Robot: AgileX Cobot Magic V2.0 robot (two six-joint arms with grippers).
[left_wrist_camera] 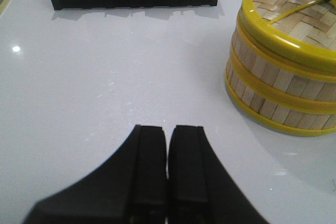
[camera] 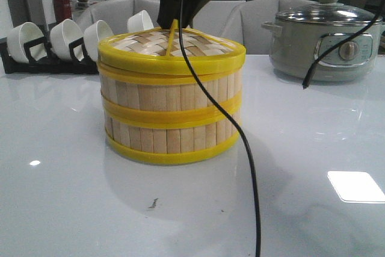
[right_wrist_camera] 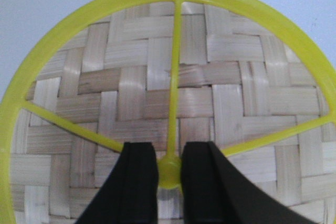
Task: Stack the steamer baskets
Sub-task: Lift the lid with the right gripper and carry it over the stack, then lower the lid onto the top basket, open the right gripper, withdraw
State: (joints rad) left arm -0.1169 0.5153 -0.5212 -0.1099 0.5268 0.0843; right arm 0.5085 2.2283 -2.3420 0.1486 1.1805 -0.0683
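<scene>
Two steamer baskets are stacked at the table's middle, the upper basket (camera: 171, 95) resting squarely on the lower basket (camera: 171, 136). A woven lid (camera: 150, 45) with a yellow rim caps the stack. My right gripper (right_wrist_camera: 169, 153) comes down from above and is shut on the lid's yellow centre knob (right_wrist_camera: 169, 171), where three yellow spokes meet. In the front view it shows as a dark shape (camera: 175, 25) over the lid. My left gripper (left_wrist_camera: 168, 129) is shut on nothing, low over bare table beside the stack (left_wrist_camera: 278, 93), well apart from it.
A black rack (camera: 48, 58) of white bowls stands at the back left. A grey electric pot (camera: 325, 43) with a glass lid sits at the back right. A black cable (camera: 243, 148) hangs down in front of the stack. Grey chairs stand behind the table.
</scene>
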